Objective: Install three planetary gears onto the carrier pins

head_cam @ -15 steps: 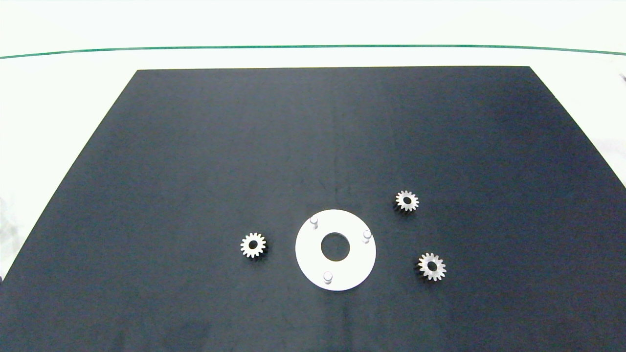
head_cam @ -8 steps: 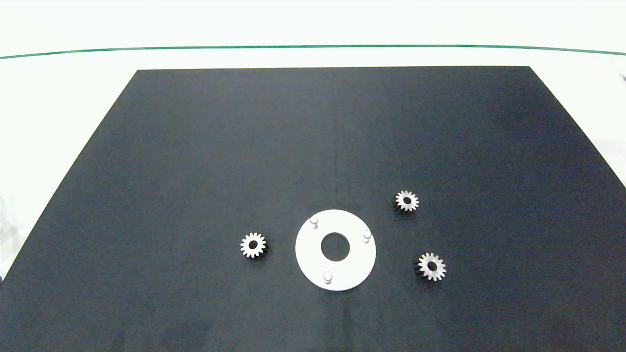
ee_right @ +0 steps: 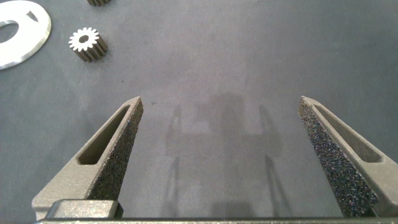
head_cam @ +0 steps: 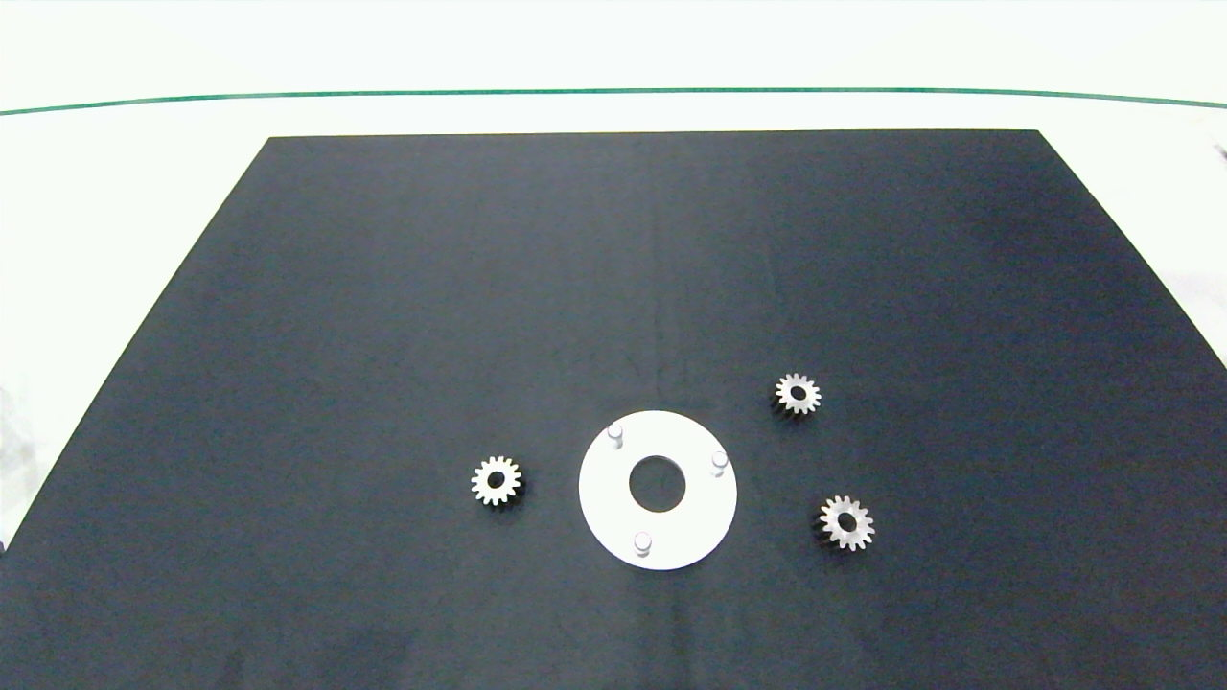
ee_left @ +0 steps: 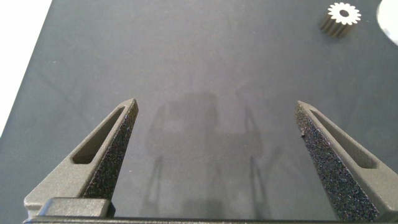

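Planetary gears (head_cam: 497, 480), silver and toothed, lie off carrier pins (head_cam: 642, 543).

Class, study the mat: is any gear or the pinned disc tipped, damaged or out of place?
Nothing stands out. The three gears lie flat on the mat beside the white disc; its pins stand upright, bare.
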You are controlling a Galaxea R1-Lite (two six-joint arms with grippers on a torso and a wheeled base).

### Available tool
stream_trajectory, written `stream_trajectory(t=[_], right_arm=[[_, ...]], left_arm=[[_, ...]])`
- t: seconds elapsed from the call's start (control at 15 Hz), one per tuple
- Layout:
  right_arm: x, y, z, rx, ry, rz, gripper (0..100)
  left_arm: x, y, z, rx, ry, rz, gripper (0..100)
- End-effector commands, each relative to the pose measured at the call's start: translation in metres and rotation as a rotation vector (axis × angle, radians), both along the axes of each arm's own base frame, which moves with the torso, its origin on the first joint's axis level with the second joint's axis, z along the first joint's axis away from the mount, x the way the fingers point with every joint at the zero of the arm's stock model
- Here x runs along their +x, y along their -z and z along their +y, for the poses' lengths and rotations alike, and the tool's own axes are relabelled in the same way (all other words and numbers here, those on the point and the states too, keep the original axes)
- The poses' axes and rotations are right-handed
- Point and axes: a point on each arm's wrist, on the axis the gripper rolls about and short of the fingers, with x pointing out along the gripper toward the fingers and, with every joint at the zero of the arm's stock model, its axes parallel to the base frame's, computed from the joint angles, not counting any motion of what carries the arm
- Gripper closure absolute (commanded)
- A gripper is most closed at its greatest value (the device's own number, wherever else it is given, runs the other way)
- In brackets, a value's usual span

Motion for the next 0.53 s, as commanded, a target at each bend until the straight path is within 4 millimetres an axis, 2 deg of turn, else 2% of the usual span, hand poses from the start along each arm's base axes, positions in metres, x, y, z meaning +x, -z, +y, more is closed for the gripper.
stream_trajectory(t=[0.07,0.2,0.33,0.4,0.53], right_arm=[[0.000,-0.001,0.000,-0.004,0.001,0.002,0],[-0.001,-0.003,0.000,-0.013,-0.001,0.008,0],[-0.007,-0.026,0.000,-0.037,-0.026,0.064,0],[-0.007,-0.042,-0.001,-0.041,-0.050,0.091,0],[0.004,-0.076,-0.002,-0.079,-0.097,0.130,0]], left_arm=[[0.000,-0.001,0.000,0.007,0.001,0.000,0],[0.001,-0.007,0.000,0.041,0.002,0.019,0],[0.003,-0.046,0.000,0.046,0.005,0.162,0],[0.004,-0.072,0.000,0.047,0.008,0.205,0],[0.029,-0.126,0.000,0.050,0.010,0.265,0]])
